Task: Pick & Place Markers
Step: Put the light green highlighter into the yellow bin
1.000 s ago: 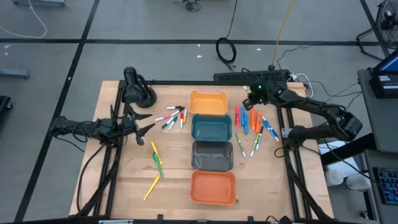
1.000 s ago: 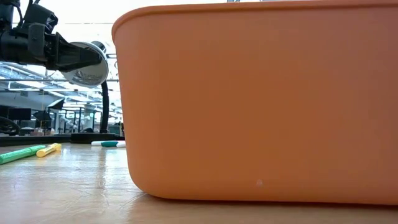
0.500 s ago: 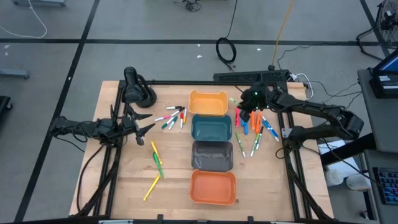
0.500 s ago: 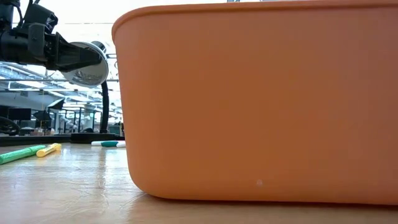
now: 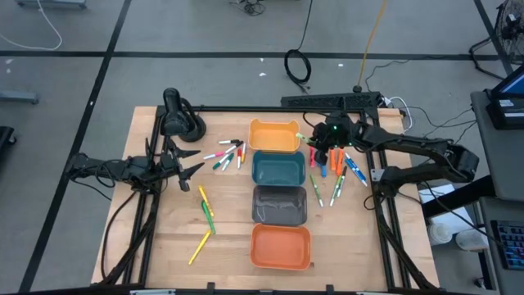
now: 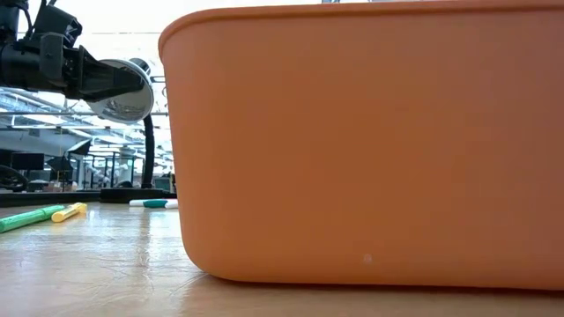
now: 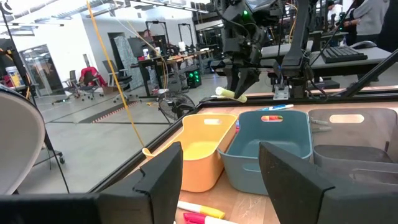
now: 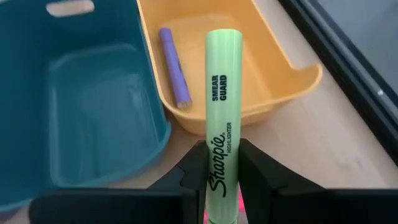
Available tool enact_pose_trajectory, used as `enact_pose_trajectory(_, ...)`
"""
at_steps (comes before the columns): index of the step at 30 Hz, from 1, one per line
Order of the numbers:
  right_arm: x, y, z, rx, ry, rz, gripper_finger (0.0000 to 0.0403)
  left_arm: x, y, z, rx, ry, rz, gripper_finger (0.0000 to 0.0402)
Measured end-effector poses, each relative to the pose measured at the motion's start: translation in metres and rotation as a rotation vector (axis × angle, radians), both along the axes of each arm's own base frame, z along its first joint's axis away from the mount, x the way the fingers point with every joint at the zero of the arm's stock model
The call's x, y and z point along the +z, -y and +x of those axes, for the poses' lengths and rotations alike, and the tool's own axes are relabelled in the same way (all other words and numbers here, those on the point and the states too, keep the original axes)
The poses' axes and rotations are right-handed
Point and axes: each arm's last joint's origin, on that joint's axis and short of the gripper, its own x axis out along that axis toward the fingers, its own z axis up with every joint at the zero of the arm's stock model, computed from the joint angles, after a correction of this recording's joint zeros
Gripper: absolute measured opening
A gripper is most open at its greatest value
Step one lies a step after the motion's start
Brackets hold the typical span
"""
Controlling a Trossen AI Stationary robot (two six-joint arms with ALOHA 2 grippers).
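A wooden desk (image 5: 164, 238) seen from above carries four rectangular plastic bins in a column: light orange, teal, grey and orange. The right hand (image 5: 325, 147) pinches a pale yellow-green highlighter marker (image 8: 222, 112) between its two dark fingers (image 8: 193, 168). Over the last second this hand has travelled from the loose markers on the right toward the bins, and it now hangs in the air just beside the right end of the light orange plastic bin (image 5: 273, 136), not yet over it. The right wrist view looks along the marker to that bin's rim, with a purple marker (image 8: 174, 67) already lying inside and the teal plastic bin (image 8: 81, 99) next to it. This suggests the carry is nearly finished and a drop into the light orange bin is next. The left hand (image 5: 182, 161) waits at the desk's left side, fingers spread and empty. Loose markers lie on the desk on both sides of the bins.
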Motion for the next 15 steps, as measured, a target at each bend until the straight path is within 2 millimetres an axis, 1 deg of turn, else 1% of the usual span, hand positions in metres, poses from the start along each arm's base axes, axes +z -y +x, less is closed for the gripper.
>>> enact_pose_trajectory(8, 0.010, 0.003, 0.007, 0.008, 0.114, -0.057, 0.0059, 0.000, 0.000, 0.000, 0.000, 0.000, 0.000, 0.0214)
enact_pose_trajectory(15, 0.020, -0.001, 0.016, 0.122, 0.259, -0.046, 0.0059, 0.000, 0.000, 0.000, 0.000, 0.000, 0.000, 0.0214)
